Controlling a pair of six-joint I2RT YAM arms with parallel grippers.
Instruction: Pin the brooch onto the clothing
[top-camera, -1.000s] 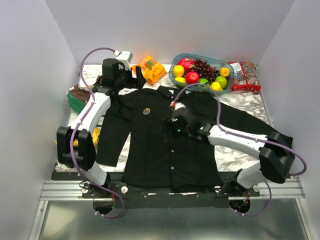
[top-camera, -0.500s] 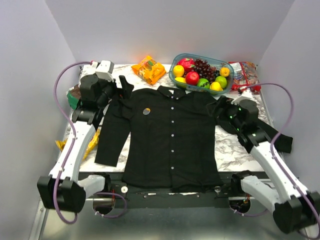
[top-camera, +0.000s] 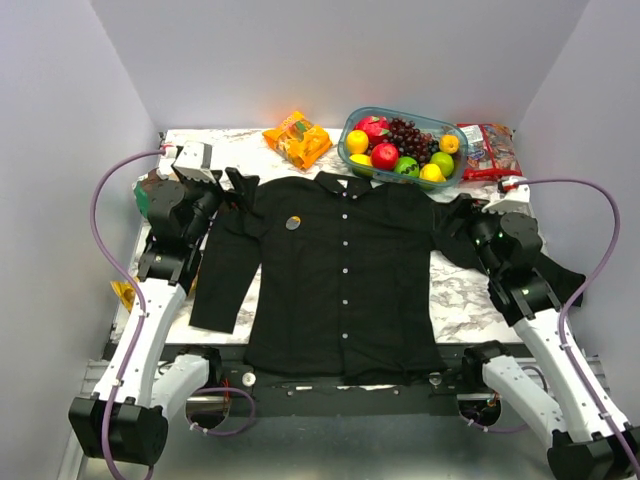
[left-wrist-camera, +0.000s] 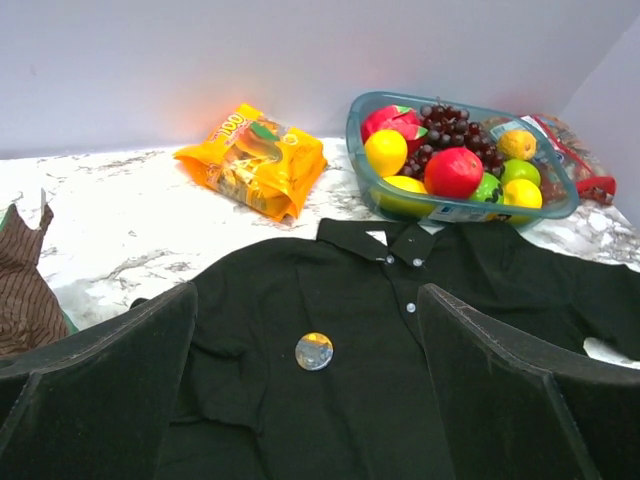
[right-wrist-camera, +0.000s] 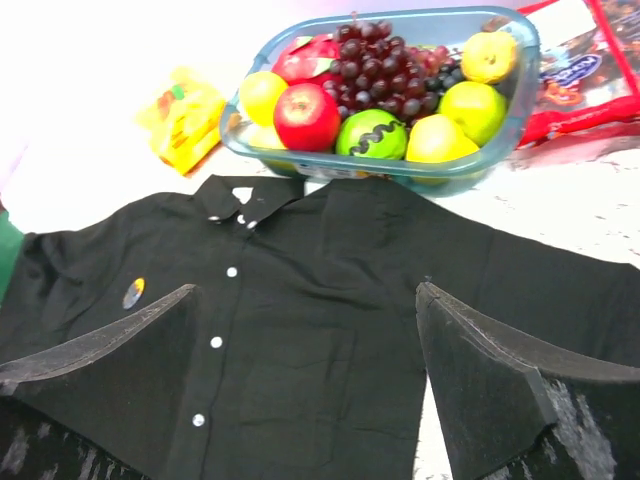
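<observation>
You're in a lab test cell, not a home: plain white panels box in a marble-pattern tabletop. The left arm and right arm are bolted by an aluminium rail, with purple cables looping free. Staged props: fruit tub, orange snack bag, black shirt laid flat.

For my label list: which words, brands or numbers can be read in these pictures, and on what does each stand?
"100", as far as it can be read, in white: orange snack packet; its smaller print is blurred.
Red snack packet: white lettering on a blue band, too blurred to read.
White collar tag of the black shirt: too small to read.
Brooch: no text visible.
</observation>
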